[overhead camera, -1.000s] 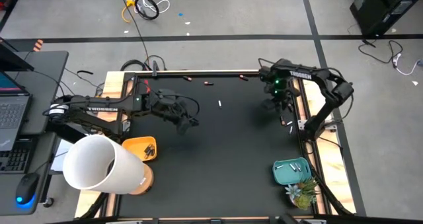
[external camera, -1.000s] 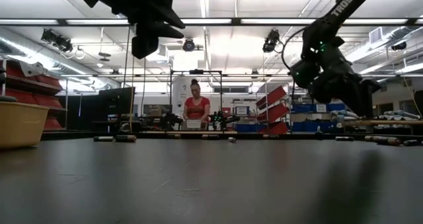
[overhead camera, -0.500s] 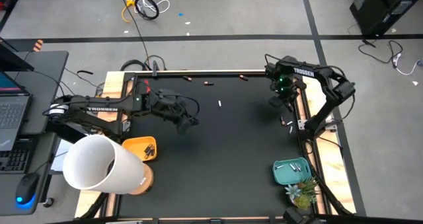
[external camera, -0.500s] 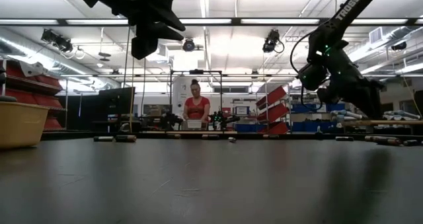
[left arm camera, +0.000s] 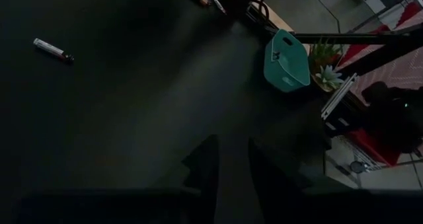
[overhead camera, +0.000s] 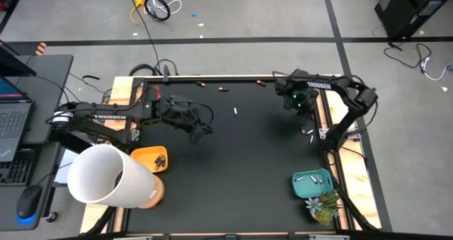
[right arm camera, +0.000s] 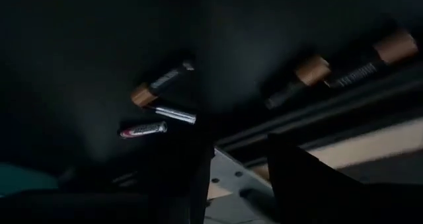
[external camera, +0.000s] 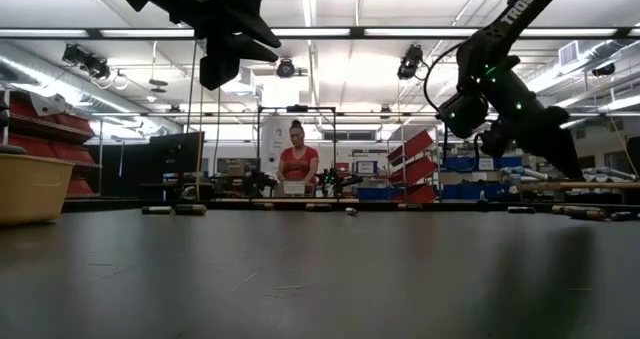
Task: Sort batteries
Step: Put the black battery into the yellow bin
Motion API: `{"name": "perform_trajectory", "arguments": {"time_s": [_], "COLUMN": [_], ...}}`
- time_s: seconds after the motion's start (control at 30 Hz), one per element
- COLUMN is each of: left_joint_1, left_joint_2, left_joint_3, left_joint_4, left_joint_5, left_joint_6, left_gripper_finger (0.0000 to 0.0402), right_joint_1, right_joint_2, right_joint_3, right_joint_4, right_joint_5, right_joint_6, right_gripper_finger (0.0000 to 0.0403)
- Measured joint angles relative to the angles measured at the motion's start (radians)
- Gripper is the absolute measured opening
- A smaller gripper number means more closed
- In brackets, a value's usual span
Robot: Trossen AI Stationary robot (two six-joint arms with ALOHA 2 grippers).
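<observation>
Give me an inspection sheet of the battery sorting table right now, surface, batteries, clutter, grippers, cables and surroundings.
Surface: black mat, mostly bare.
Job's things: loose batteries along far edge, one mid-mat, some by right rail; orange bin, teal bin with batteries.
Clutter: white cylinder, plant.
Grippers: left gripper and right gripper above mat, both empty, jaws part open.
Cables: on floor.
Surroundings: laptop, person beyond.

One camera hangs overhead, looking straight down on the whole black rectangular table mat [overhead camera: 241, 162]. Another sits at mat level, facing across into the room. Each wrist camera looks closely past its own dark fingers; the left one shares the teal plastic bin [left arm camera: 287, 57] with the overhead view [overhead camera: 313, 183], lower right.
</observation>
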Motion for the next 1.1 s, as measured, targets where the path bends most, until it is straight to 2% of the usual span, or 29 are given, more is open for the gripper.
{"name": "perform_trajectory", "arguments": {"time_s": [0.27, 0.47, 0.63, 0.77, 0.87, 1.1], "left_joint_1": [0.000, 0.000, 0.000, 0.000, 0.000, 0.000], "left_joint_2": [0.000, 0.000, 0.000, 0.000, 0.000, 0.000], "left_joint_3": [0.000, 0.000, 0.000, 0.000, 0.000, 0.000], "left_joint_4": [0.006, 0.025, 0.024, 0.024, 0.025, 0.024], "left_joint_5": [-0.003, -0.003, -0.003, -0.003, -0.003, -0.002], "left_joint_6": [-0.023, -0.027, -0.047, -0.053, -0.055, -0.055], "left_gripper_finger": [0.0096, 0.0096, 0.0096, 0.0096, 0.0096, 0.0096], "right_joint_1": [0.158, 0.197, 0.169, 0.146, 0.130, 0.089], "right_joint_2": [0.000, 0.000, -0.021, -0.027, -0.027, -0.027], "right_joint_3": [-0.116, -0.155, -0.149, -0.149, -0.149, -0.211], "right_joint_4": [-0.007, 0.045, 0.061, 0.066, 0.072, 0.207], "right_joint_5": [0.028, 0.141, -0.114, -0.242, -0.275, -0.260], "right_joint_6": [-0.266, -0.223, -0.155, -0.056, 0.024, 0.202], "right_gripper_finger": [0.0135, 0.0135, 0.0134, 0.0131, 0.0130, 0.0130]}}
